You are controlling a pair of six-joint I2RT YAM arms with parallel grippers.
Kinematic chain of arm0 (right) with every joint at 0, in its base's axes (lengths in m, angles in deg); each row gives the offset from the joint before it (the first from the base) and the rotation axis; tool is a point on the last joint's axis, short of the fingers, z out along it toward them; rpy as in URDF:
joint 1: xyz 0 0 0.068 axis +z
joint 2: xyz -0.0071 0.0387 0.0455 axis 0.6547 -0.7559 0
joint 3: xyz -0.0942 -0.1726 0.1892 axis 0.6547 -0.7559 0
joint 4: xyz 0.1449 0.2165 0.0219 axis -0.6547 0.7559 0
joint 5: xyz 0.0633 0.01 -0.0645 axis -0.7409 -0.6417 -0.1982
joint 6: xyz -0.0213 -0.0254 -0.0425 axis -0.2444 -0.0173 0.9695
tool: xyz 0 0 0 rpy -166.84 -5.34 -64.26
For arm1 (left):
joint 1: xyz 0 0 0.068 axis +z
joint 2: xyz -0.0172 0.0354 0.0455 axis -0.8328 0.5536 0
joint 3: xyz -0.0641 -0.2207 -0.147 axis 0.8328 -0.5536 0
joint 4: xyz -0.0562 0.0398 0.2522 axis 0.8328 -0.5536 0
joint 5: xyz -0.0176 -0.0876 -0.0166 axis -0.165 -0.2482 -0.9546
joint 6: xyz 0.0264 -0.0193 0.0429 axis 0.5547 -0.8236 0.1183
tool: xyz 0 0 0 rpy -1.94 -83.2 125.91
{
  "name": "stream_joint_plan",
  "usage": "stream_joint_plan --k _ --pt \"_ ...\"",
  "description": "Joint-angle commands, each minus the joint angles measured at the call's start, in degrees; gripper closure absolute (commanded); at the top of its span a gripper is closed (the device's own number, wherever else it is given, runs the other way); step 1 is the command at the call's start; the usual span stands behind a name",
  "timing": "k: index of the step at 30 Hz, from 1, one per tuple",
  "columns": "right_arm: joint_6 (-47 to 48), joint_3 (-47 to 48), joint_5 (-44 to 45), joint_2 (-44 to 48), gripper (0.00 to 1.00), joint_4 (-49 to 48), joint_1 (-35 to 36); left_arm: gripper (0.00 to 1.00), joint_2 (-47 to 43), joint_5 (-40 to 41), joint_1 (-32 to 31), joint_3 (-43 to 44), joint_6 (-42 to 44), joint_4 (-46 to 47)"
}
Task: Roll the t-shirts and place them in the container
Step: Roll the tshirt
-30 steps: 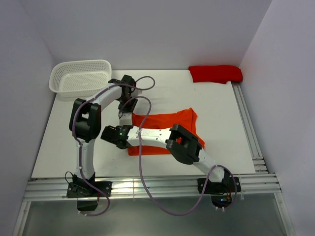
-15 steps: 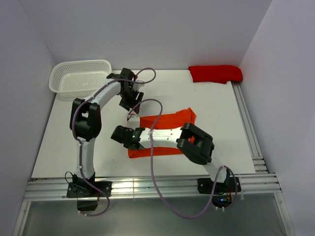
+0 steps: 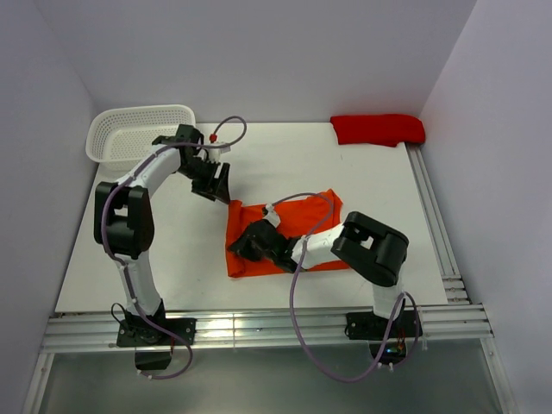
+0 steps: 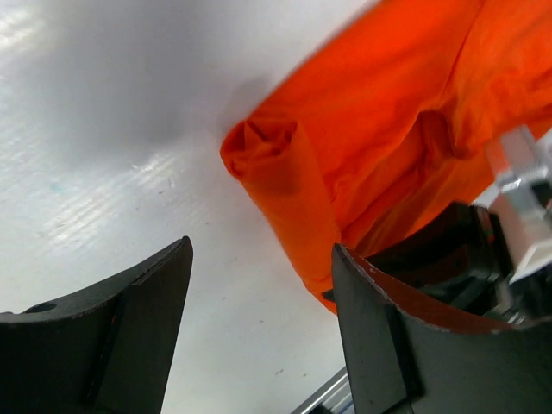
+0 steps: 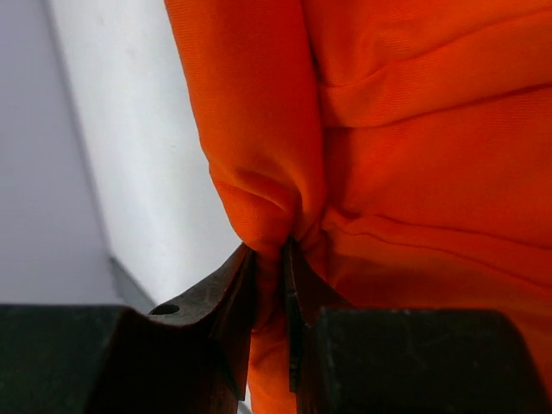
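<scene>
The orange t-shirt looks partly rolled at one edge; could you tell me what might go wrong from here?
1. The right gripper pinches only a thin fold at the edge of the orange t-shirt; the cloth may slip free.
2. The left gripper is open and off the cloth, so a one-sided pull may skew the roll.
3. The right arm's cable loops over the shirt and may snag.

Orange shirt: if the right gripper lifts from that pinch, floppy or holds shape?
Likely floppy: the orange t-shirt bunches into soft creases where the right gripper pinches it, so the rest would probably drape. Probably light: only a thin fold sits between the jaws. Its rolled edge looks loose and may unroll.
</scene>
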Motion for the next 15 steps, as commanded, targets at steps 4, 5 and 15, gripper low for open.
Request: stream_joint_plan --k 4,5,15 --pt "-9.7 -7.7 -8.1 -3.3 0.79 -27.2 -2.9 0.29 -3.6 -5.6 -0.2 -10.8 4.3 7.8" --pt "-10.9 -7.9 -8.3 -4.5 0.78 -28.4 -3.1 0.29 -3.1 -5.7 -0.2 -11.6 4.1 10.1" --pt "-13.5 -10.4 -10.4 -7.2 0.78 -32.5 -3.9 0.31 0.8 -5.4 -0.7 -14.5 -0.9 19.3"
